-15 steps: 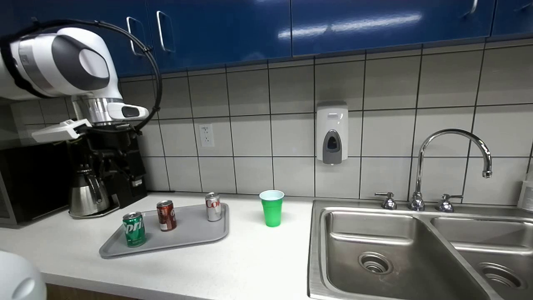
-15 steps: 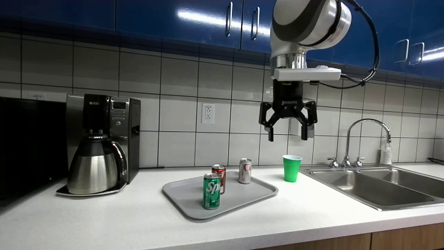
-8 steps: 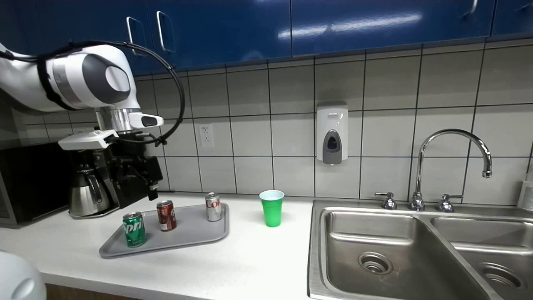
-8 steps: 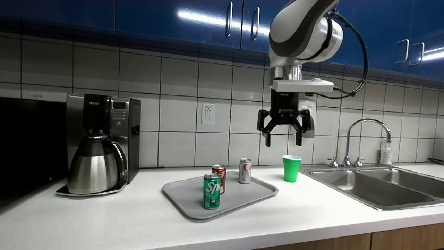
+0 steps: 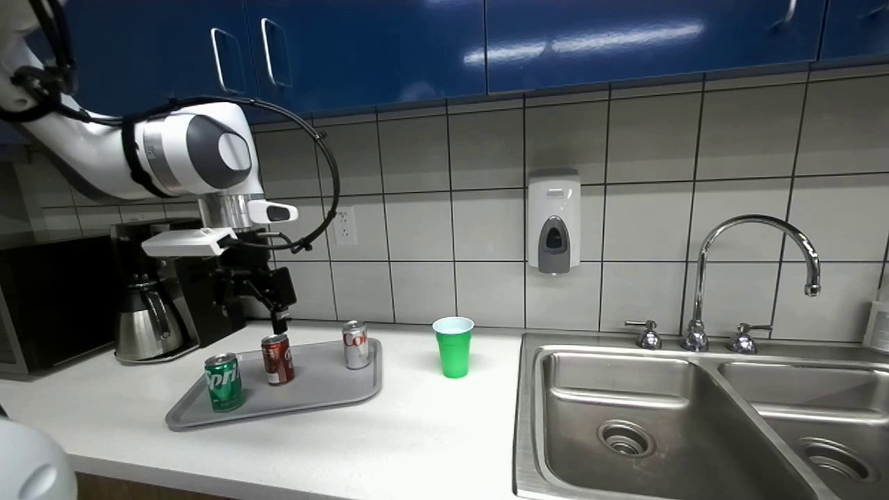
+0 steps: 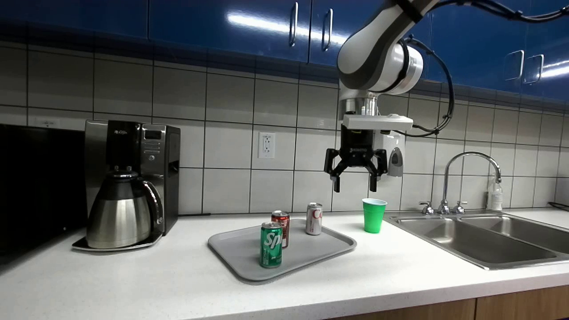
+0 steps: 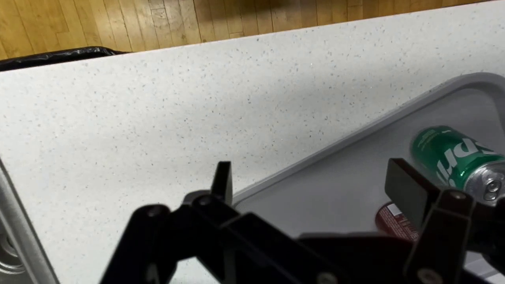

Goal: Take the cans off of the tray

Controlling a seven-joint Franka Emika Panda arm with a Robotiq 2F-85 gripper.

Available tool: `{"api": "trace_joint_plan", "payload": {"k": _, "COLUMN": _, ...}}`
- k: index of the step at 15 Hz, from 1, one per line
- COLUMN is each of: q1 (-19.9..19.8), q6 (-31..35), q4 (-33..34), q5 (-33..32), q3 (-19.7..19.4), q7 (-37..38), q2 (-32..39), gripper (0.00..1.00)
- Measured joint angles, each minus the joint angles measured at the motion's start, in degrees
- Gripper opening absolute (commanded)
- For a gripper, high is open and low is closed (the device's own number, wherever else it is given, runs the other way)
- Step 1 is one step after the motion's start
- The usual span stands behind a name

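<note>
Three cans stand upright on the grey tray [image 5: 316, 394], seen in both exterior views. The green can [image 6: 270, 246] is at the tray's near side, the dark red can [image 5: 278, 361] is in the middle, and the silvery can [image 6: 314, 220] stands toward the wall. High above the counter, my gripper [image 6: 355, 186] hangs open, pointing down, with nothing between its fingers. In the wrist view the green can [image 7: 446, 154] lies beyond a fingertip, which partly covers the dark red can [image 7: 390, 221]. The silvery can does not show there.
A bright green cup [image 6: 374, 218] stands on the counter between the tray and the steel sink [image 5: 531, 423]. A coffee maker [image 6: 133, 178] is on the tray's far side from the sink. Blue cabinets [image 5: 389, 55] hang above, and a soap dispenser [image 5: 554, 222] is on the wall.
My gripper has come down steadily, shifting right in an exterior view and somewhat left in an exterior view from elsewhere. It stays open. Cans, tray and cup have not moved.
</note>
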Motion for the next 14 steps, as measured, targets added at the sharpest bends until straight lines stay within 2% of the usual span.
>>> {"api": "trace_joint_plan", "payload": {"k": 7, "q1": -0.1, "q6": 0.0, "q4": 5.9, "q5": -2.2, "q3": -2.7, "q7": -4.4, "q2": 7.6, "gripper": 1.00}}
{"api": "trace_joint_plan", "payload": {"k": 14, "q1": 0.0, "q6": 0.0, "q4": 11.2, "q5": -2.4, "q3": -3.5, "q7": -5.8, "q2": 15.0, "gripper": 1.00}}
